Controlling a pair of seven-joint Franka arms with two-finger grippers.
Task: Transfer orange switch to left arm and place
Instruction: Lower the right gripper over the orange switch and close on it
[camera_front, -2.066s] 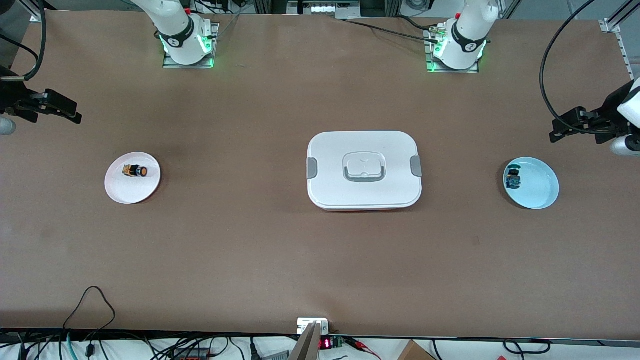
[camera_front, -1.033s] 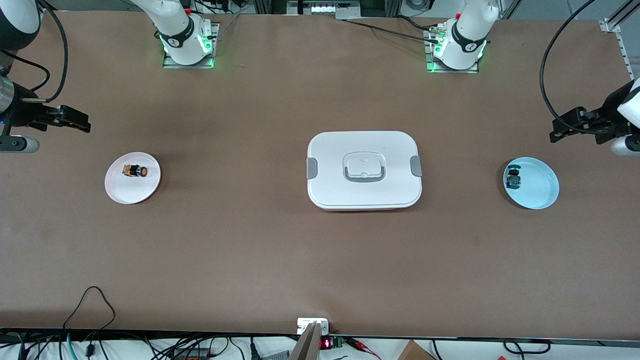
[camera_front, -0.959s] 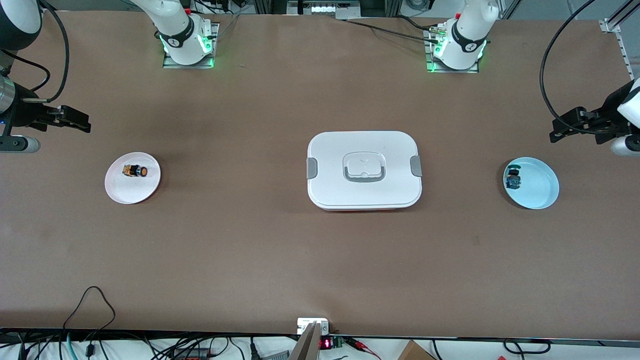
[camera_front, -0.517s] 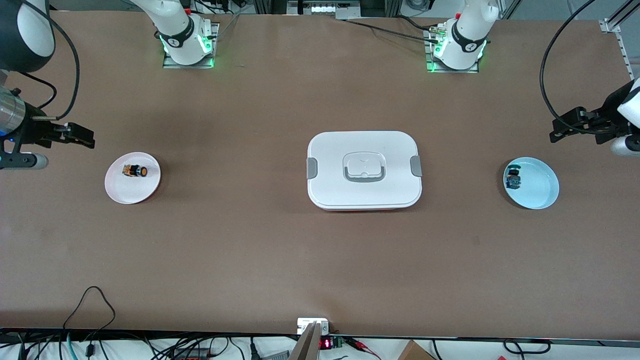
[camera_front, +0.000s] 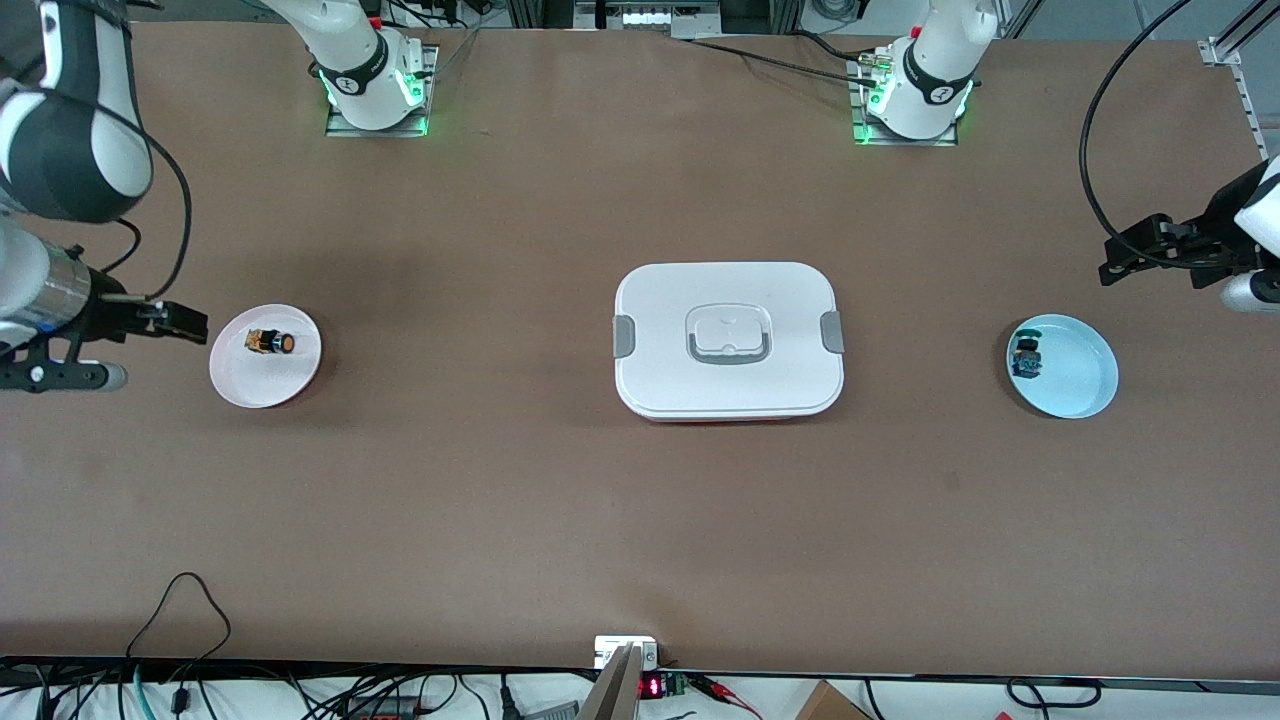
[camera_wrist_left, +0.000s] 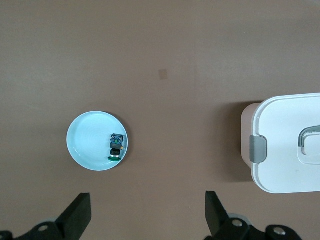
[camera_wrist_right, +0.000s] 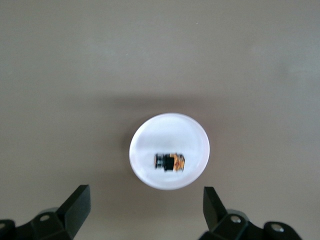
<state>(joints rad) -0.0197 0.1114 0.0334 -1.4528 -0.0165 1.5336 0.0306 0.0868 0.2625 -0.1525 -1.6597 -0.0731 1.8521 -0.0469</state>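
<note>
Already the right arm has swung down along its end of the surface (camera_front: 640, 520), and that is the one real change: the right claw (camera_front: 190, 325), which hung well up the surface from the pale pink plate (camera_front: 262, 385) two seconds back, now hangs near that plate but still well above it, fingers spread wide with nothing between them. From its wrist view the plate lies squarely ahead of the open fingers. The orange switch (camera_front: 271, 343) lies on its side on that plate, untouched, its round cap pointing toward the box (camera_front: 728, 300). I take this to mean the pick-up is about to begin and the transfer itself has not started. The white box sits shut in the middle of the surface, well apart from both plates, so the hand-over will have to go around or over it. Toward the left arm's end, the light blue plate (camera_front: 1075, 385) holds the blue-green switch (camera_front: 1025, 358). The left arm waits; the left claw (camera_front: 1125, 258) hovers near that blue plate, equally wide open and empty, exactly where it was. No brand, label or legible writing shows on anything.
</note>
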